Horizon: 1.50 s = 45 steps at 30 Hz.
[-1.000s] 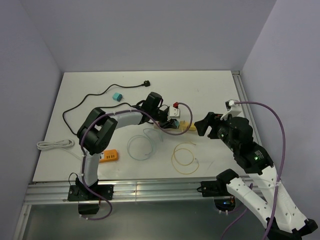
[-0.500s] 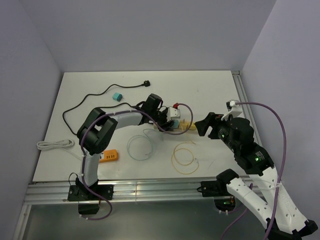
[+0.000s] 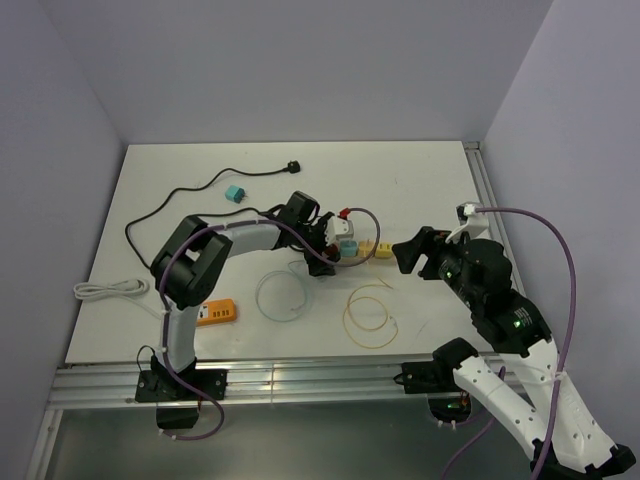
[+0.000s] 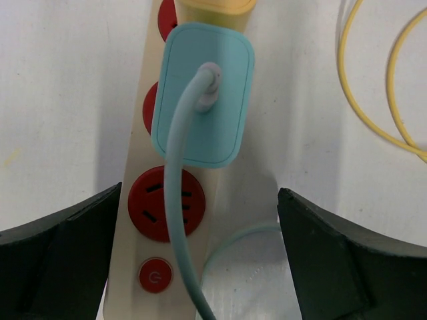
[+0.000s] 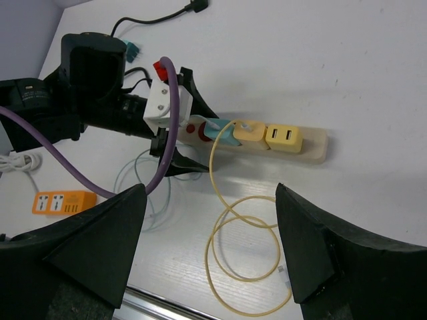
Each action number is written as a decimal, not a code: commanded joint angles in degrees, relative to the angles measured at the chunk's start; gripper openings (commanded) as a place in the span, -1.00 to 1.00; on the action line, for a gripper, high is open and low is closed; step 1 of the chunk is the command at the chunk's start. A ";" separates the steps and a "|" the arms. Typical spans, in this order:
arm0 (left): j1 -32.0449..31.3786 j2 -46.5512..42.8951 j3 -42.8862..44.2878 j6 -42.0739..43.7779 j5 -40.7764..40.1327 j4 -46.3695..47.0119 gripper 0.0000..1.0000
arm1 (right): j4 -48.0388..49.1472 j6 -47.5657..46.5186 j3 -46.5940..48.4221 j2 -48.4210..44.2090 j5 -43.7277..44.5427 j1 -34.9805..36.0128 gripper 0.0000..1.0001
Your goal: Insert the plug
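A beige power strip [image 4: 123,293] with red sockets lies mid-table, also seen in the top view [image 3: 389,253]. A teal plug [image 4: 203,93] with a teal cable sits in one of its sockets, next to a yellow adapter [image 5: 283,138]. My left gripper [image 4: 200,193] is open just short of the plug. Its black fingers [image 4: 60,247] stand wide on either side of the strip's switch end and touch nothing. My right gripper [image 5: 210,190] is open and empty, hovering to the right of the strip's far end [image 5: 313,148].
A yellow cable coil [image 3: 368,312] and a teal cable loop [image 3: 280,295] lie in front of the strip. An orange socket block [image 3: 217,313] and a white cord bundle [image 3: 110,290] lie at the left. A black cord [image 3: 292,168] and a teal adapter [image 3: 235,193] lie at the back.
My left gripper has opened wide, let go of the teal plug and drawn back a little to the left. The plug stays in the strip. The right arm has barely shifted.
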 commanded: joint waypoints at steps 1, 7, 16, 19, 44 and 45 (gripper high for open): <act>-0.15 -4.63 0.27 -0.87 3.57 -1.77 0.99 | 1.58 0.02 -0.98 -1.01 0.64 -0.40 0.69; -0.15 -7.80 1.93 -1.75 11.31 -2.81 0.99 | 1.40 0.10 -1.25 -1.62 0.65 -0.40 0.70; -0.15 -13.61 1.06 -4.83 13.25 -1.14 0.99 | 1.75 -0.07 -1.60 -1.80 0.38 -0.40 0.70; 1.08 -13.70 2.55 -5.27 14.56 -2.64 0.99 | 1.93 -0.16 -1.69 -1.80 0.38 -0.40 0.70; 26.56 -6.77 25.27 -81.15 -52.65 -12.63 0.99 | 2.90 -0.77 -2.13 -3.29 -0.85 -0.32 0.71; 26.92 -5.10 28.19 -83.38 -54.15 -16.14 0.99 | 2.81 -0.86 -2.22 -3.38 -0.85 -0.40 0.71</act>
